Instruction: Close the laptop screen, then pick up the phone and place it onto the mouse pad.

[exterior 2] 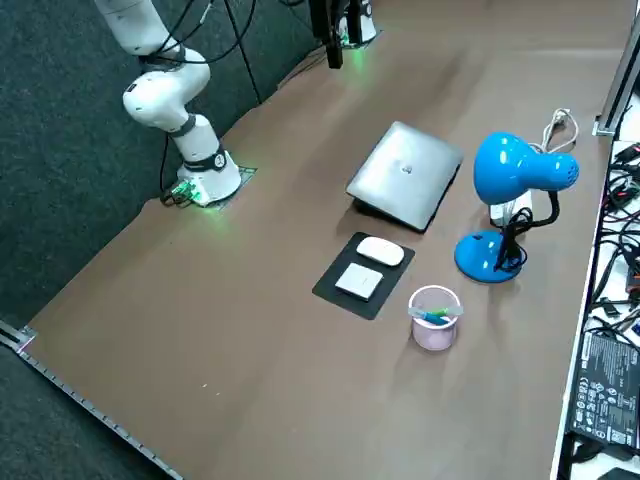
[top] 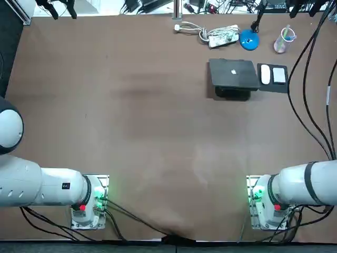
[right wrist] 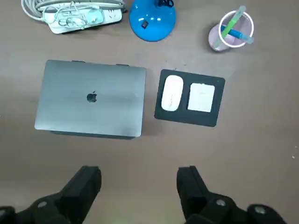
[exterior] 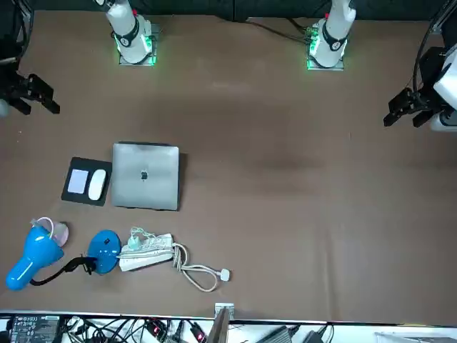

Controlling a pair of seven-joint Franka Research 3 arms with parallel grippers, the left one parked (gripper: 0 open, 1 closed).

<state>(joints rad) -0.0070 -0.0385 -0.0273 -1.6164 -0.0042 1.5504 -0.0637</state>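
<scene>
Toward the far right corner of the brown table [top: 131, 105] all the things are gathered. Biggest of them is the grey metal laptop [top: 233, 73], which lies flat with its lid shut and the logo facing up. The right gripper [right wrist: 139, 186] hangs high over the table on the laptop's near side, its black fingers [right wrist: 88, 184] wide apart and holding nothing. Close to the far edge stands the blue desk lamp [exterior 2: 505, 168] with a round base, and beside that base, toward the table's middle, lies the white power strip [right wrist: 74, 16] with its cable coiled. Just beside the laptop, toward the right edge and not touching it, is the black rectangular mouse pad [right wrist: 189, 119]. The clear plastic cup [right wrist: 231, 32] with pens inside stands between the pad and the far edge. On the pad rest the flat white rectangular phone [right wrist: 201, 97] and, nearer the laptop, the white oval mouse [right wrist: 172, 93].
</scene>
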